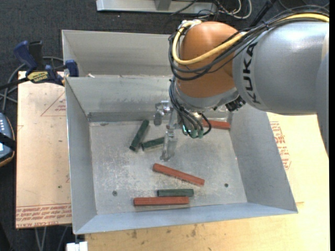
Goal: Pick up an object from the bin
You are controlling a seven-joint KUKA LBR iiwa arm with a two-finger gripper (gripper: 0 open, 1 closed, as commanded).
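A KUKA arm reaches into the grey bin from the right. Its end effector hangs low over the bin floor, just beside the right end of a short green bar near the middle of the bin. We cannot tell whether the end effector is open or closed, and we see nothing held in it.

The short green bar lies flat. Its left end comes up against the lower end of a long green bar that slants toward the back wall; we cannot tell whether the two touch. A red bar lies apart in front of the end effector. Two more bars, one green and one red, lie side by side near the front wall.

We judge the short green bar to be light, stiff and not fragile, much like a small strip of wood or plastic. Being thin and flat on bare metal, it will likely slide or swing round if touched off-centre. The best hold looks to be across its narrow width at the middle, where it stays level when lifted. A grip near the left end risks catching the long green bar too.
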